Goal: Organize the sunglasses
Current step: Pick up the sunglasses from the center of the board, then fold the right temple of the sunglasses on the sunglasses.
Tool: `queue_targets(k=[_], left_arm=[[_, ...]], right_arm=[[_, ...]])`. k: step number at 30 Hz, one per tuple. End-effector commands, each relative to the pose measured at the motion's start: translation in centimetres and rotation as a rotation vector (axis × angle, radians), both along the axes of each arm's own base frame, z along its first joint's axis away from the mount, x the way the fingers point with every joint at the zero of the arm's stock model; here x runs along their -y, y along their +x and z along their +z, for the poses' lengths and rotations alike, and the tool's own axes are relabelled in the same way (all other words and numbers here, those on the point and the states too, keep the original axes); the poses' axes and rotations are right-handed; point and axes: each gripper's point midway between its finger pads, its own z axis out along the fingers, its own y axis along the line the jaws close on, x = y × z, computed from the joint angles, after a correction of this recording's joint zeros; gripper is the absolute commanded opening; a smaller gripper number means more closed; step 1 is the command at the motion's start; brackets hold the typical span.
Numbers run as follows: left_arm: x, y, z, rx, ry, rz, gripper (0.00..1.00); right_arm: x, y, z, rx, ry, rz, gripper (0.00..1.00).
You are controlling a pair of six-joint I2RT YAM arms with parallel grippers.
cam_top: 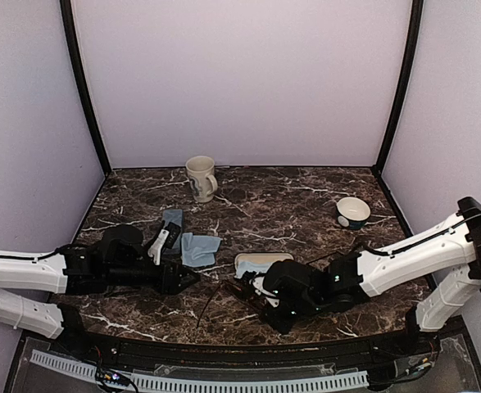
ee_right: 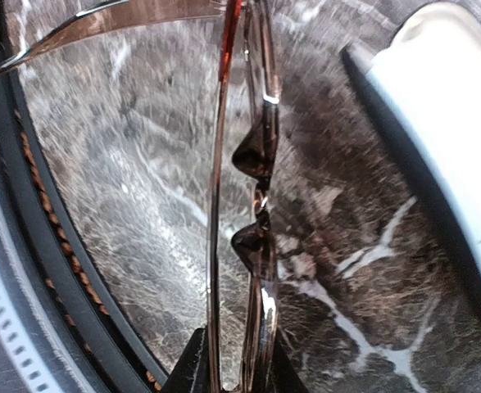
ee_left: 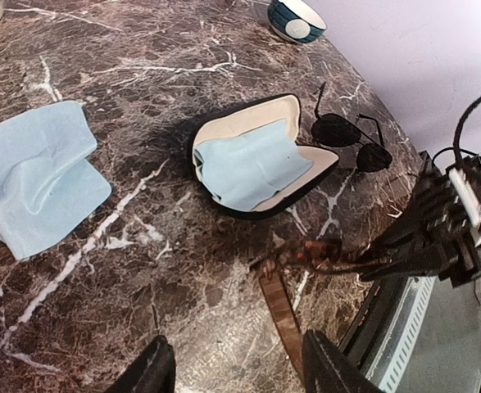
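Pinching the thin brownish sunglasses (ee_right: pixel 260 147) edge-on between its two fingers, the right gripper (ee_right: pixel 238 364) is closed on the front frame, toward one lens. The pair sits low over the marble table (ee_right: pixel 330 246), just beside the open case (ee_left: pixel 248 119). The black sunglasses (ee_left: pixel 351 135) lie just beside that case too. The left gripper (ee_left: pixel 240 372) hangs open and empty nearby. By its looks, the brownish frame is light, thin, springy and slick, so a gentle hold on the rim near the bridge seems safest.
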Motion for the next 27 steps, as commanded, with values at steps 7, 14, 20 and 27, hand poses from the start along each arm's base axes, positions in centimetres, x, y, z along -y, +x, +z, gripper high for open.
queue_targets(k=[7, 14, 20, 27], left_arm=[[2.1, -1.7, 3.7, 0.127, -0.098, -0.153, 0.55], [2.1, 0.4, 4.9, 0.166, -0.085, -0.044, 0.53], [2.0, 1.3, 6.4, 0.189, -0.113, 0.007, 0.48], [3.9, 0.1, 6.1, 0.184, -0.120, -0.057, 0.47]], right_arm=[[-0.4, 1.4, 7.2, -0.118, 0.327, 0.045, 0.18], [-0.5, 1.6, 7.7, -0.141, 0.353, 0.050, 0.17], [-0.9, 1.6, 7.7, -0.153, 0.365, 0.055, 0.17], [-1.4, 1.7, 7.6, -0.170, 0.381, 0.060, 0.17]])
